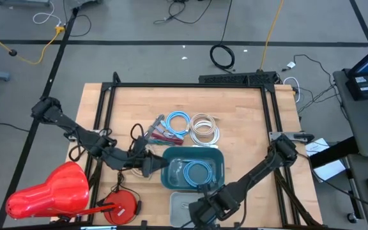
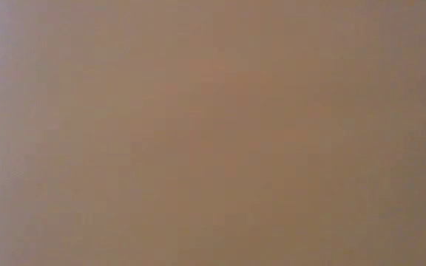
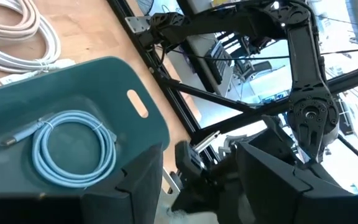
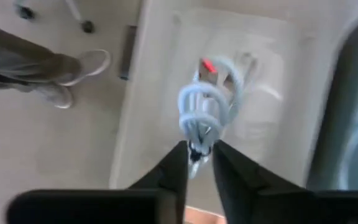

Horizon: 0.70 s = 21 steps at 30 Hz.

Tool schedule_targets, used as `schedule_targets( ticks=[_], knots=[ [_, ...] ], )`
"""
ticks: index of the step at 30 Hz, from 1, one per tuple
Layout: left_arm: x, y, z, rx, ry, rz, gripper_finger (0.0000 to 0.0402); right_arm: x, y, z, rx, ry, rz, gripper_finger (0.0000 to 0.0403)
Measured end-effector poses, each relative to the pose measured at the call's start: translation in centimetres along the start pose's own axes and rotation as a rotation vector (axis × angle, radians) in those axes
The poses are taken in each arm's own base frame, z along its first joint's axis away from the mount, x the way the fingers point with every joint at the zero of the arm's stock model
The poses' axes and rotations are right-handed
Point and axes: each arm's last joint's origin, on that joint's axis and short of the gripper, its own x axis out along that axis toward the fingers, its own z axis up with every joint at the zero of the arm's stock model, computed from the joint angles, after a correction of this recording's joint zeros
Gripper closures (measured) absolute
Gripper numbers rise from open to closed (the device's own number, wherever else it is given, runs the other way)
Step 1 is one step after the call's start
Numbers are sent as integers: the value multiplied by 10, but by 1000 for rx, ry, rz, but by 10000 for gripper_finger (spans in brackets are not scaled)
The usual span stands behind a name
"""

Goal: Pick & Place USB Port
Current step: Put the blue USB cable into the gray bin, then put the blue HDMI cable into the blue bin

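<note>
Teal bin [image 1: 217,158] sits near the middle of the wooden table [image 1: 248,115], holding a coiled blue cable [image 1: 199,171]. Just in front of it lies a grey tray [image 1: 179,203]. The right gripper [image 4: 199,151] hangs over that tray, its fingers close together with a bundled light blue cable [image 4: 205,112] pinched between the tips; whether the grip is firm cannot be told. The left gripper [image 1: 151,167] hovers above the bin's left edge, fingers apart and holding nothing. Behind the bin lie a white cable [image 1: 204,128], another blue cable [image 1: 177,121] and a few loose ones. A person's shoes [image 4: 73,74] show on the floor beyond the table.
</note>
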Motion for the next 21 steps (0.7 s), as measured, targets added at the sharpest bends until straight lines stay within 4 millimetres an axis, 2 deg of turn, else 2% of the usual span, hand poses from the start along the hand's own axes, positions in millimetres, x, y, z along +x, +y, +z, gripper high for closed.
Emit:
schedule_targets(
  ticks=[6, 11, 15, 21],
  knots=[
    [0, 0, 0, -1, -3, 0, 195, 0, 2, 4, 28, -33, 35, 247],
    [1, 1, 3, -2, -40, 14, 195, -9, -1, 9, 63, -74, 49, 210],
    [6, 8, 13, 4, -75, 70, 195, -38, -8, 22, 86, -231, 65, 203],
    [17, 37, 38, 7, -61, 256, 195, -102, -33, 36, 142, -495, -14, 213]
  ],
)
